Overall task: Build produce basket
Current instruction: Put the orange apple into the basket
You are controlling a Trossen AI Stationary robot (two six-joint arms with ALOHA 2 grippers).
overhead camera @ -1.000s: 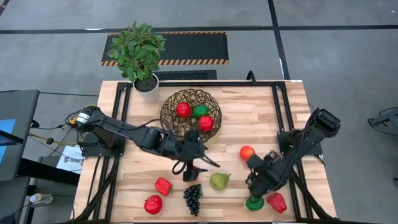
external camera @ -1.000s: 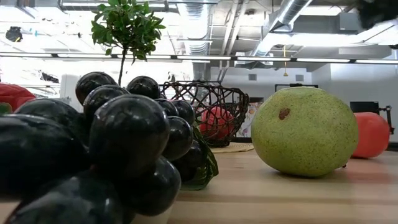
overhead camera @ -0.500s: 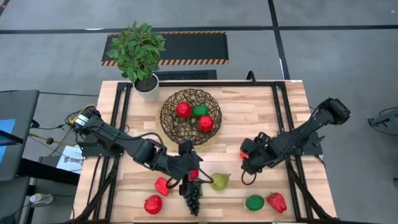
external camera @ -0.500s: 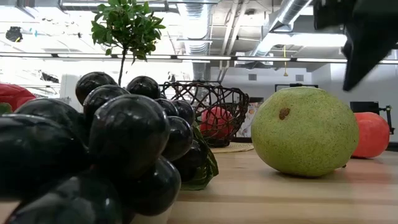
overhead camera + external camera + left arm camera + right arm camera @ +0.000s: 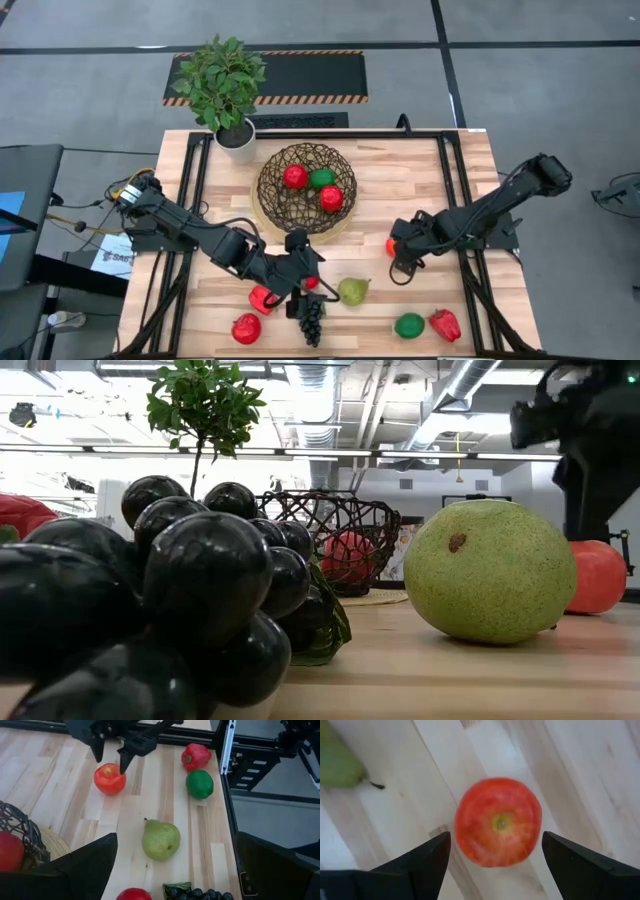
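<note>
The dark woven basket (image 5: 281,205) sits at the table's far middle and holds two red fruits and a green one. My right gripper (image 5: 397,258) hangs open, pointing down over a red-orange round fruit (image 5: 498,822). Its fingers (image 5: 427,857) stand on either side of the fruit without touching it. My left gripper (image 5: 300,280) is open above the table, with nothing between its fingers. It is close to a small red piece (image 5: 312,283) and the dark grape bunch (image 5: 310,318). The yellow-green pear (image 5: 351,291) lies on its side between the two grippers.
Near the front edge lie a red pepper (image 5: 262,299), a red fruit (image 5: 246,328), a green lime (image 5: 409,325) and another red pepper (image 5: 445,324). A potted plant (image 5: 228,90) stands at the far left corner. Bare wood lies right of the basket.
My right gripper has moved from above the green lime toward the far edge and a little left, turning as it went. It now hangs over the red-orange fruit, and the lime has stayed in place. My left gripper has swung toward the near edge, over the grapes.
</note>
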